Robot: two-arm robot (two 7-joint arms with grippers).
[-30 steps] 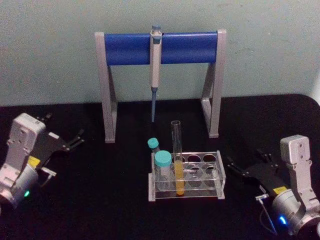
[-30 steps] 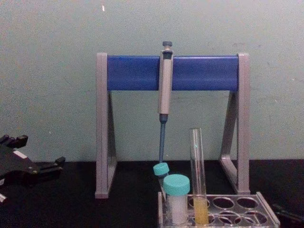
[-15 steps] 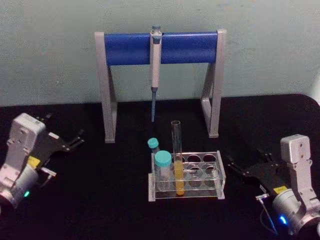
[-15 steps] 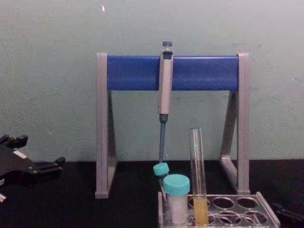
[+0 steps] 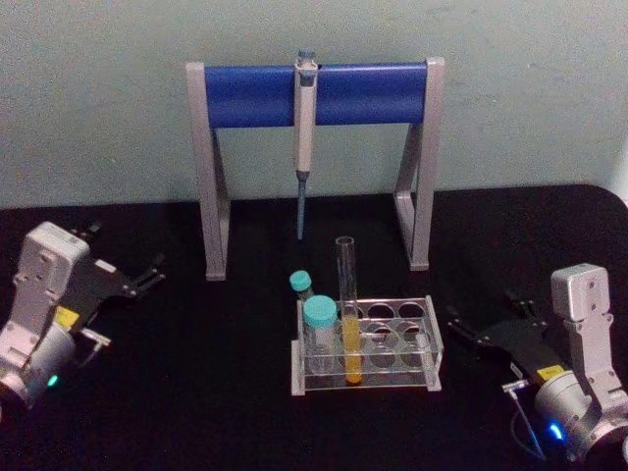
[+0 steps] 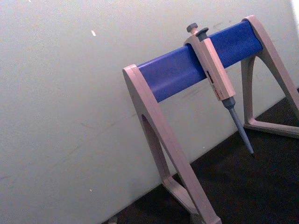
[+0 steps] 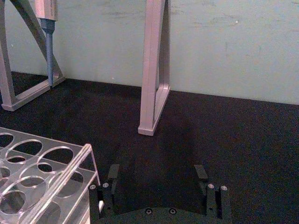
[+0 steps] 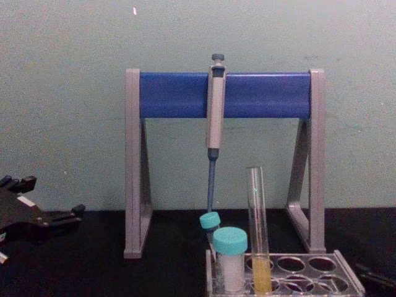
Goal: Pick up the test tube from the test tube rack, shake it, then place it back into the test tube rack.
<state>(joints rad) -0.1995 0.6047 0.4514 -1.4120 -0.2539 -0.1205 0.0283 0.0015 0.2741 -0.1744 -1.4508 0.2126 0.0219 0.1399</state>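
Test tube [image 5: 346,304] first: we see it standing upright in the test tube rack [image 5: 365,345], in a front-row hole next to the larger teal-capped tube [image 5: 318,334], with yellow-orange liquid in its lower part and its clear upper length rising well above the rack top. In the chest view the tube [image 8: 258,229] stands between that capped tube [image 8: 230,258] and the rack's open holes [image 8: 291,265]. A second, smaller teal-capped tube [image 5: 300,287] sits in the rack's back row, behind the larger one.

Behind the rack we see the grey-and-blue stand [image 5: 316,94], with a grey-blue pipette [image 5: 304,137] hanging from its bar, tip pointing down toward the black table [image 5: 216,343].

Our left gripper [image 5: 147,275] is held above the table well to the left of the rack, its fingers spread apart and holding nothing. Our right gripper [image 5: 486,329] lies on the table just right of the rack, near its right end but apart from it; in the right wrist view its fingers [image 7: 111,179] stand wide apart with only bare table between them, the rack's corner [image 7: 70,168] close beside.
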